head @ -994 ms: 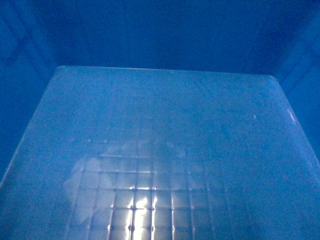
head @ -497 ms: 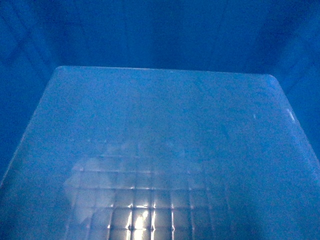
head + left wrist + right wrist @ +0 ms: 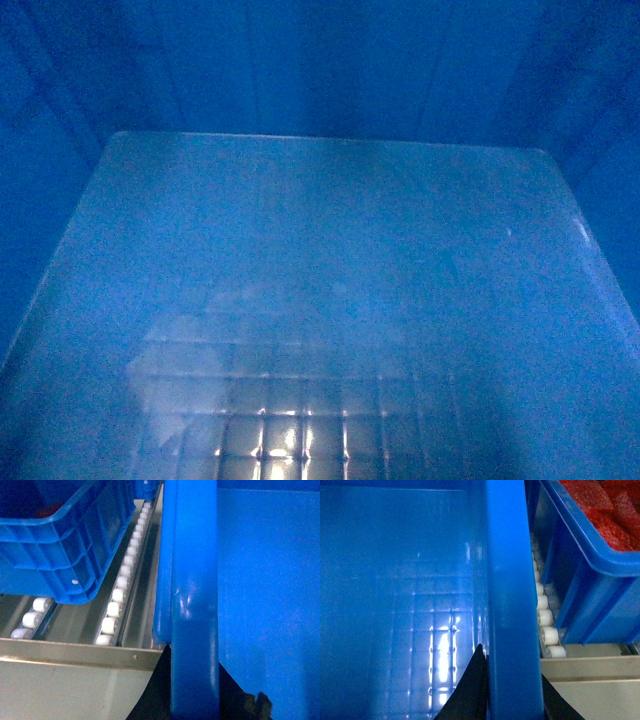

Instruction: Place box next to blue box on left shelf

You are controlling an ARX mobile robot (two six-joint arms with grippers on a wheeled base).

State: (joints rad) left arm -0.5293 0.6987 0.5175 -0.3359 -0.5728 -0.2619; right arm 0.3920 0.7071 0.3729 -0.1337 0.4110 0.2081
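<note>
Closest to you, the left gripper [image 3: 192,700] is clamped on the left rim of the box [image 3: 260,580], one dark finger on each side of it. The right gripper [image 3: 512,700] grasps the right rim the same way. The box hangs between both arms, and its empty grid floor [image 3: 280,430] fills the head view. Beyond, the box already reaches over the shelf's front lip [image 3: 70,650] and the white rollers [image 3: 117,597]. A blue crate [image 3: 55,535] stands to its left, and another crate with red contents [image 3: 600,545] to its right. Keep both sides level, push straight forward between them, and release only once the rollers carry the bottom.
</note>
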